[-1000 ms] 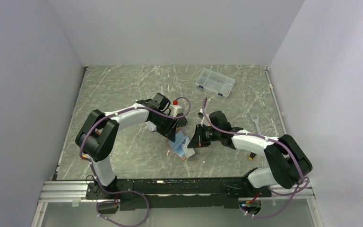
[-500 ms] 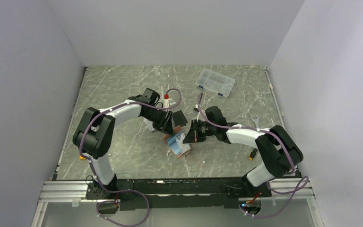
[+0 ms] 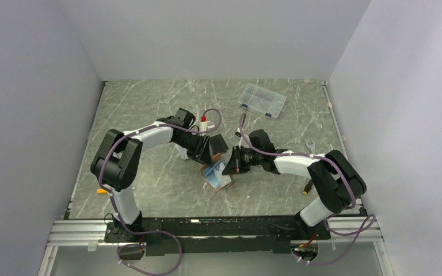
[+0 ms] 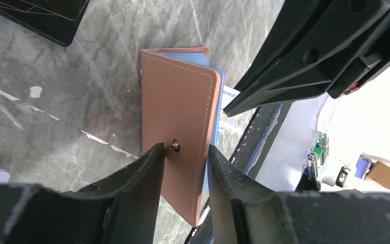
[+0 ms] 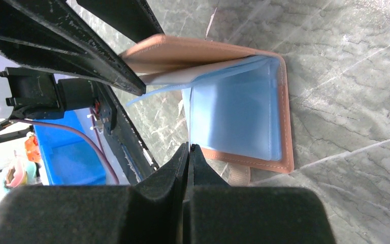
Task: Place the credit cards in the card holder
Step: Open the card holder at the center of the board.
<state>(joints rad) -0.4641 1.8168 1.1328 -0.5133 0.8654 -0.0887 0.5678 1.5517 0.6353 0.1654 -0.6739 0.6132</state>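
The tan-brown card holder point(image 3: 217, 177) lies half open mid-table, blue-grey pockets point(image 5: 233, 117) facing up and its upper flap raised. My right gripper point(image 5: 189, 147) is shut on a thin pale card seen edge-on point(image 5: 189, 119), which reaches into the holder; its printed white corner point(image 4: 231, 97) peeks from behind the flap. My left gripper point(image 4: 183, 150) points at the flap's outer face point(image 4: 177, 101), jaws apart, the snap stud point(image 4: 175, 146) by its left fingertip. In the top view the left gripper point(image 3: 207, 156) and right gripper point(image 3: 230, 167) flank the holder. No orange-gold cards show.
A small black rectangle point(image 3: 218, 142) lies just behind the holder and shows in the left wrist view point(image 4: 40, 15). A clear compartment box point(image 3: 262, 100) sits at the back right. A wrench point(image 3: 312, 150) lies at the right. A red-capped white item point(image 3: 204, 119) is part of the left arm's wrist.
Over the last second both grippers stayed at the holder, the right sliding left, and the holder's flap came up. In the last half second almost nothing moved.
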